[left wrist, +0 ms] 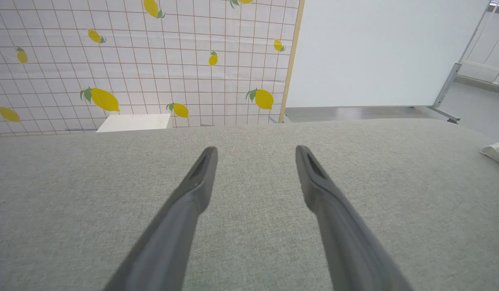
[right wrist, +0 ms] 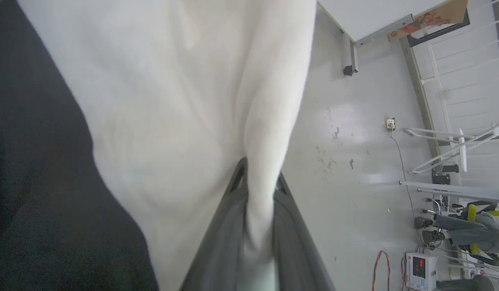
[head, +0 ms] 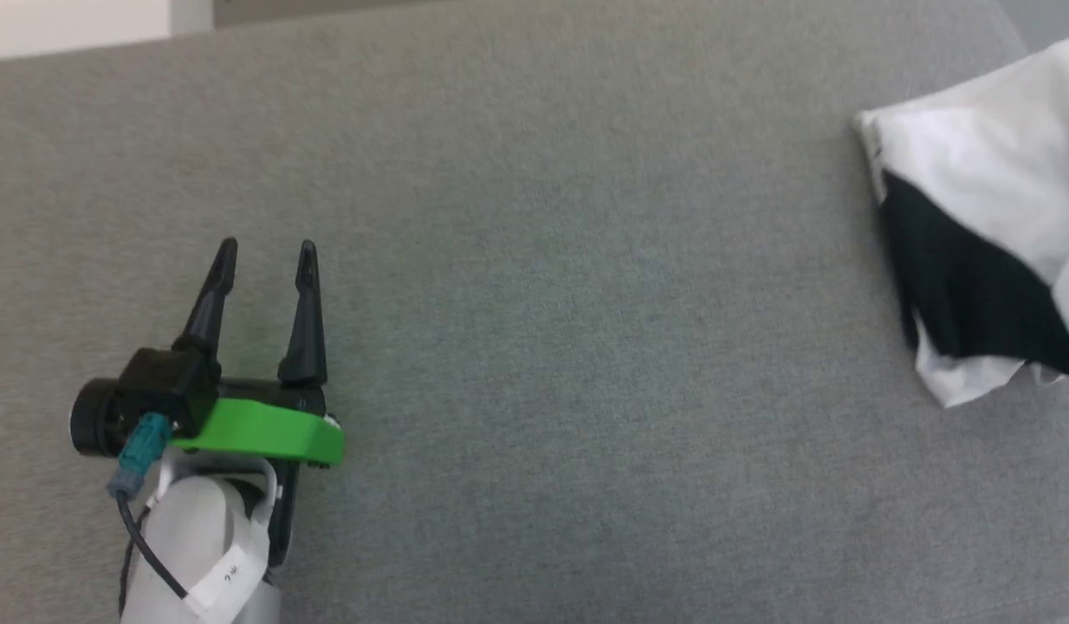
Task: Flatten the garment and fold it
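- The right gripper (right wrist: pixel 259 171) has its two dark fingers nearly together, pinching a ridge of white cloth; the cloth runs down between them to the bottom edge of the right wrist view.
- That cloth is the garment (right wrist: pixel 172 101). From the fingertips it stretches straight ahead along the line of the fingers, with the fold climbing away from the tips. A black panel lies to the left of the fingers in that view.
- It is too close to the lens to make out collar, print or hem — which end of the shirt is held I cannot tell.
- Beyond the cloth, to the right of the fingers, are a pale floor (right wrist: pixel 354 141) and a small device with red digits (right wrist: pixel 419 266).
- The left gripper (head: pixel 266 251) holds nothing, its fingers spread apart over the grey fabric surface (head: pixel 586 347), tips pointing toward the far edge.
- Well off to that gripper's right, the garment (head: pixel 959 173) sits bunched on the same surface, white with a black patch low in the heap. The visible lump runs roughly parallel to the left fingers, but the head view's edge cuts it off, so its true long axis is unclear.
- From the left wrist, only a white corner of the garment (left wrist: pixel 498 153) peeks in at the right.
- Ahead of the left gripper (left wrist: pixel 255 151), past the surface's far edge, stand a lemon-print wall (left wrist: pixel 132 60) and a plain white panel (left wrist: pixel 375 52).
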{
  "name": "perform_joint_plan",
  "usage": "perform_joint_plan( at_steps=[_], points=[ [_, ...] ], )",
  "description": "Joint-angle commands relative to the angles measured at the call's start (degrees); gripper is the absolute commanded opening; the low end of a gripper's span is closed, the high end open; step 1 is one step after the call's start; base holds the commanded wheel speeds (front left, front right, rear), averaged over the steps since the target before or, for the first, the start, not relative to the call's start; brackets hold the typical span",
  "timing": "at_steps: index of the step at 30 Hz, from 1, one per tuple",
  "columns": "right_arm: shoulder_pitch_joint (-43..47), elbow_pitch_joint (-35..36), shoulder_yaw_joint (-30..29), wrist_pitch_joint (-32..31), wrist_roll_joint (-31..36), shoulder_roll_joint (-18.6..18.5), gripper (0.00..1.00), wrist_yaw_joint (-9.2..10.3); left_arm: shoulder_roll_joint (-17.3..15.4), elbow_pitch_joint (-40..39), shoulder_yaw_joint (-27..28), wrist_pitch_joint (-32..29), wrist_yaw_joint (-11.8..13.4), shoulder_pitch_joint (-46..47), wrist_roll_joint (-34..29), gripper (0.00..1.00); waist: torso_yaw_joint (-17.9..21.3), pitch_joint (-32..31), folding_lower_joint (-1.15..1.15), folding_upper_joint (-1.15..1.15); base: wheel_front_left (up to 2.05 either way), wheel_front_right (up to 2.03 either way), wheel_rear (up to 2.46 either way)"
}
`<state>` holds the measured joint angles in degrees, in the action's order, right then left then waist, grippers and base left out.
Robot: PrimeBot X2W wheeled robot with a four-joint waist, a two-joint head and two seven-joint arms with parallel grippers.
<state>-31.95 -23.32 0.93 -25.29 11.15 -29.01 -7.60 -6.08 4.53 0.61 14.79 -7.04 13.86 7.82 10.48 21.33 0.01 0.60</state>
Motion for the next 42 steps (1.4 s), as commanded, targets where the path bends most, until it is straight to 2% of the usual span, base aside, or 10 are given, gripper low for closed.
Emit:
perform_joint_plan(
  at_steps=[1, 11, 12, 13, 14, 22, 28, 33, 39, 42],
  points=[
    [-1.7, -0.8, -1.2, 1.2, 1.2, 0.8, 0.0, 0.11, -0.9, -0.2, -0.2, 0.2, -0.3, 1.4, -0.8, 1.0, 2.0, 5.0, -0.01, -0.6, 0.0, 0.0, 0.0],
    [-6.3, -6.5, -9.5, 5.2, 7.9, 4.5, 0.0, 0.11, -2.1, 0.3, -0.9, 0.2, -0.3, 2.6, -0.7, 1.0, 0.6, 6.5, -0.01, -0.6, 0.0, 0.0, 0.0],
    [-6.4, -6.9, -10.0, 5.7, 8.3, 4.9, 0.35, 0.11, -2.1, 0.4, -0.9, 0.2, -0.3, 2.6, -0.7, 1.0, 0.5, 6.1, -0.01, -0.6, 0.0, 0.0, 0.0],
    [-6.4, -7.4, -10.4, 6.4, 9.0, 5.2, 0.89, 0.11, -2.0, 0.6, -0.8, 0.2, -0.3, 2.4, -0.5, 1.0, 0.4, 5.4, -0.01, -0.6, 0.0, 0.0, 0.0],
    [-6.5, -7.7, -10.8, 7.0, 9.2, 5.5, 1.0, 0.11, -1.9, 0.8, -0.8, 0.2, -0.3, 2.2, -0.5, 1.0, 0.3, 4.7, -0.01, -0.6, 0.0, 0.0, 0.0],
    [-4.7, -8.5, -14.1, 15.8, 8.2, 7.0, 1.0, 0.11, 0.1, 3.0, -1.2, 0.2, -0.2, -0.5, 0.3, 1.0, -1.6, -4.3, -0.01, -0.6, 0.0, 0.0, 0.0],
    [0.5, -6.3, -15.2, 22.4, 2.9, 10.1, 1.0, 0.11, 1.4, 4.6, -1.3, 0.2, 0.3, -3.8, 1.0, 1.0, -4.0, -12.1, -0.01, -0.6, 0.0, 0.0, 0.0],
    [8.0, 1.2, -13.2, 29.6, -5.2, 14.0, 1.0, 0.11, 2.1, 5.4, -1.6, 0.2, 0.8, -6.6, 1.4, 1.0, -6.6, -17.1, -0.01, -0.6, 0.0, 0.0, 0.0],
    [18.2, 13.2, -10.9, 31.4, -11.9, 18.3, 1.0, 0.11, 2.4, 6.1, -2.1, 0.2, 1.3, -9.1, 1.4, 1.0, -9.2, -19.7, -0.01, -0.6, 0.0, 0.0, 0.0],
    [22.9, 18.9, -10.5, 31.8, -13.7, 21.7, 1.0, 0.11, 2.5, 6.4, -2.4, 0.2, 1.4, -9.5, 1.6, 1.0, -10.6, -20.3, -0.01, -0.6, 0.0, 0.0, 0.0]
  ],
)
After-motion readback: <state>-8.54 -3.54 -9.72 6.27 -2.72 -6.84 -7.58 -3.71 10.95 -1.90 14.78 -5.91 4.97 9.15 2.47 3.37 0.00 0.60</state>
